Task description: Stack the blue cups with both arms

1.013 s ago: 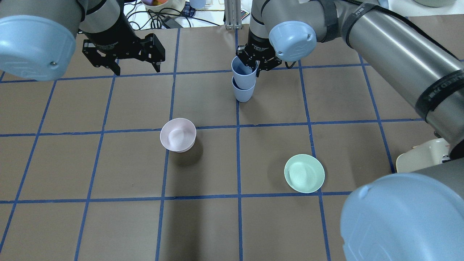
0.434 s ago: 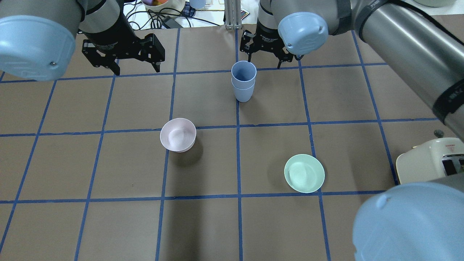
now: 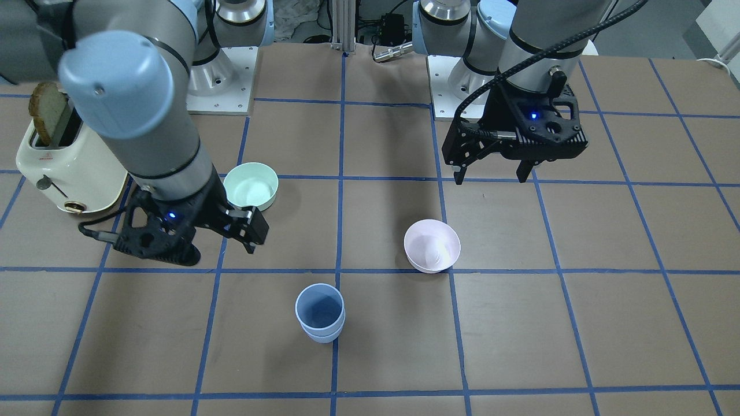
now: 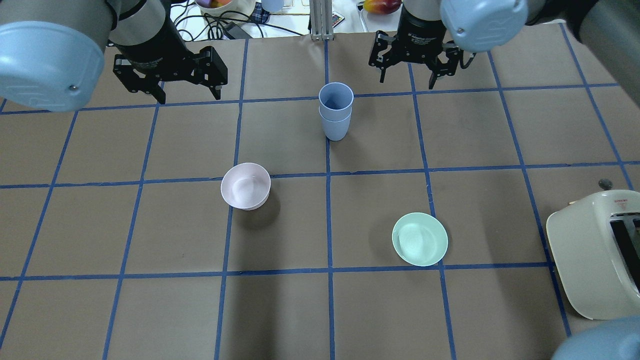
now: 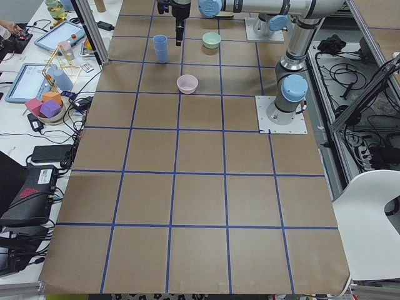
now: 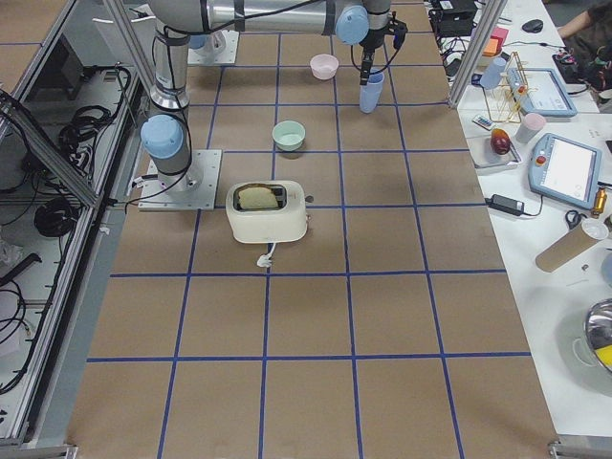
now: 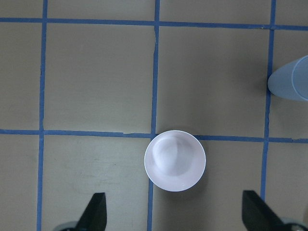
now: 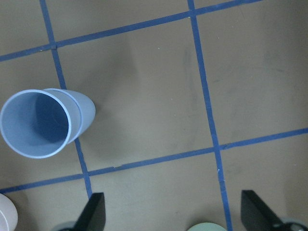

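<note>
- Two matte periwinkle-blue tapered cups (image 4: 335, 107), nested and upright, stand at the upper centre of the overhead view, untouched.
- My left gripper (image 4: 190, 96), upper left, and right gripper (image 4: 407, 79), upper right: jaws spread, empty.
- Risk: a low arm swing could topple these narrow nested cups.

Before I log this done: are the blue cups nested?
Nested: the upper blue cup sits upright inside the lower blue cup.

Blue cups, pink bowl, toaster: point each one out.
blue cups (image 4: 336, 114), overhead exterior view, upper cup's outer wall.
pink bowl (image 4: 245, 190), overhead exterior view, inner floor.
toaster (image 3: 63, 173), exterior front-facing view, cream side wall.
</note>
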Available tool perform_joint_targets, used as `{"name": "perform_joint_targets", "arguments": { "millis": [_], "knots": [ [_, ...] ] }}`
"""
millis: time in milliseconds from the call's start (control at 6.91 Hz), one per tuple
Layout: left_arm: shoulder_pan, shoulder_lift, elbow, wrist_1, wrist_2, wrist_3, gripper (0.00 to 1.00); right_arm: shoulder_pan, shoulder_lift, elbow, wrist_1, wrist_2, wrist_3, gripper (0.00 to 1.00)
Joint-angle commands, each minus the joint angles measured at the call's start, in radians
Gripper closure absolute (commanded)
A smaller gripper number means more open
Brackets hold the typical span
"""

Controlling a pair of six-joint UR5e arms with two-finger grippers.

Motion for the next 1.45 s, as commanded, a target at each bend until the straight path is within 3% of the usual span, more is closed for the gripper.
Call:
{"name": "perform_joint_targets", "arguments": {
  "millis": [0, 289, 724, 1303],
  "knots": [
    [0.0, 0.0, 0.0, 0.0, 0.0, 0.0, 0.0, -0.07, -0.157, 0.17, 0.026, -0.005, -0.117, 0.0],
    [0.0, 0.0, 0.0, 0.0, 0.0, 0.0, 0.0, -0.104, -0.277, 0.258, 0.099, -0.086, -0.212, 0.0],
    [0.0, 0.0, 0.0, -0.002, 0.0, 0.0, 0.0, -0.106, -0.299, 0.222, 0.209, -0.073, -0.223, 0.0],
    [-0.001, -0.001, 0.0, 0.0, 0.0, 0.0, 0.0, -0.104, -0.296, 0.194, 0.224, -0.041, -0.222, 0.0]
  ]
}}
